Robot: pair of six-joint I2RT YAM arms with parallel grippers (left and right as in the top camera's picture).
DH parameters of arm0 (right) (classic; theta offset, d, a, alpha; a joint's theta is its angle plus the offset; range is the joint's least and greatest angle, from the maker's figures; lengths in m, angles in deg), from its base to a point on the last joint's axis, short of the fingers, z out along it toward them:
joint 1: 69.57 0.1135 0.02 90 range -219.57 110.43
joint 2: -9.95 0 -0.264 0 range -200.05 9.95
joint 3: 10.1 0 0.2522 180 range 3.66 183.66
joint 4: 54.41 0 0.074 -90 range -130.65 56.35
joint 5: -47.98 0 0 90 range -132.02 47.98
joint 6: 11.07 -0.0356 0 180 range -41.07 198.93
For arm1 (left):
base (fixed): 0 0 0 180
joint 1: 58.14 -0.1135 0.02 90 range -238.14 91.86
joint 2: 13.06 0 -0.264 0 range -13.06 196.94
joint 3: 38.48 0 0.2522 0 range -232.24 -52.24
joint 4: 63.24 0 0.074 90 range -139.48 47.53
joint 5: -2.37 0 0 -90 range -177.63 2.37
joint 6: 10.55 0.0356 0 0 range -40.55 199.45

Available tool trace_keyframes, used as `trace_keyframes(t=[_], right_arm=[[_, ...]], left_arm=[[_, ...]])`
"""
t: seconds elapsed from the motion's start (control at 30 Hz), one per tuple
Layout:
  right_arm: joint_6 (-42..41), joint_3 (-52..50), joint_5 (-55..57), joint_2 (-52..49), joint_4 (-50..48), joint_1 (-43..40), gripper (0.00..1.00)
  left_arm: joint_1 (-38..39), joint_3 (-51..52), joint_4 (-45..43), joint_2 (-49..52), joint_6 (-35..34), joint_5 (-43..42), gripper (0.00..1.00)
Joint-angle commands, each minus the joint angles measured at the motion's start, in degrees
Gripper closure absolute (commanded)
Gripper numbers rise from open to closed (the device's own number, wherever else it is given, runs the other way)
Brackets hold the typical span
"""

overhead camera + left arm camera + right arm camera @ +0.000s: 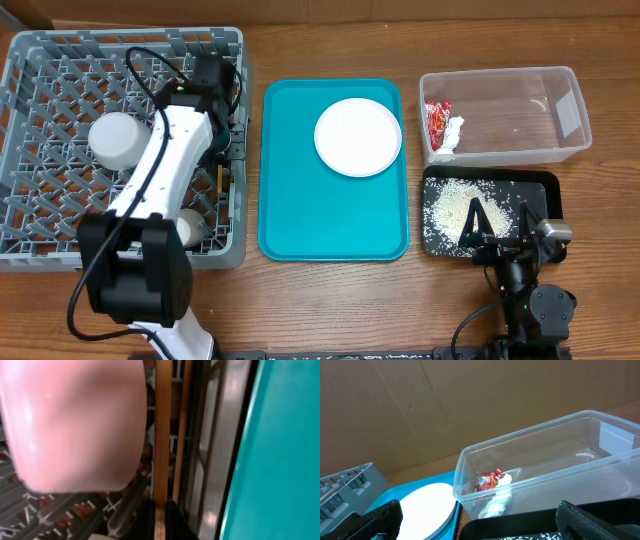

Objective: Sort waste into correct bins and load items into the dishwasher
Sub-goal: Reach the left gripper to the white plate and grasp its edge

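Wooden chopsticks (161, 435), a slim pale-tan pair, are lying along the right-hand wall of the grey plastic lattice dish rack (60, 60). Judging from the left wrist view, the left gripper (161, 521) has just one stick's near end between its dark fingers. It has that one parallel to the rack wall, probably so that it is entering a narrow slot instead of dropping through the wide grid. A glossy pink rounded vessel (75, 425) is sitting inside the rack just beside the sticks, leaving little room, which is likely why the arm is working at the very edge. Just beside the rack on that same side, a teal rectangular plastic tray (300, 220) is carrying a round white plate (358, 136) that is not yet loaded. Well apart from the rack, beyond the tray, a clear plastic bin (540, 110) is holding a red crumpled wrapper (438, 120). There the right gripper (477, 510) is resting with jaws spread wide, grasping nothing, above the black tray, seemingly parked clear of the rack.
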State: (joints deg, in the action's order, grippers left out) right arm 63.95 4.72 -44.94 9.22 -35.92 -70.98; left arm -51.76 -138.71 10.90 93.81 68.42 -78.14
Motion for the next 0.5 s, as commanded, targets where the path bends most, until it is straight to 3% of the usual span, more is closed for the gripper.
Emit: trace_keyframes(t=[0.0, 0.07, 0.2, 0.37, 0.47], right_arm=[[0.0, -0.6, 0.3, 0.6, -0.2, -0.2, 0.0], [0.0, -0.6, 0.3, 0.6, -0.2, -0.2, 0.0], [0.0, -0.6, 0.3, 0.6, -0.2, -0.2, 0.0], [0.0, -0.6, 0.3, 0.6, -0.2, -0.2, 0.0], [0.0, -0.6, 0.3, 0.6, -0.2, -0.2, 0.0]], left_arm=[[0.3, -2.2, 0.0, -1.2, -4.2, -0.9, 0.59], [1.2, -6.2, 3.0, -2.5, -3.7, -4.5, 0.39], [5.3, -11.0, 3.8, -4.8, -0.7, -11.0, 0.25], [13.0, -9.3, -1.4, -2.3, -1.6, -10.1, 0.28], [14.6, -8.4, -5.0, 2.5, -9.9, -9.1, 0.31]])
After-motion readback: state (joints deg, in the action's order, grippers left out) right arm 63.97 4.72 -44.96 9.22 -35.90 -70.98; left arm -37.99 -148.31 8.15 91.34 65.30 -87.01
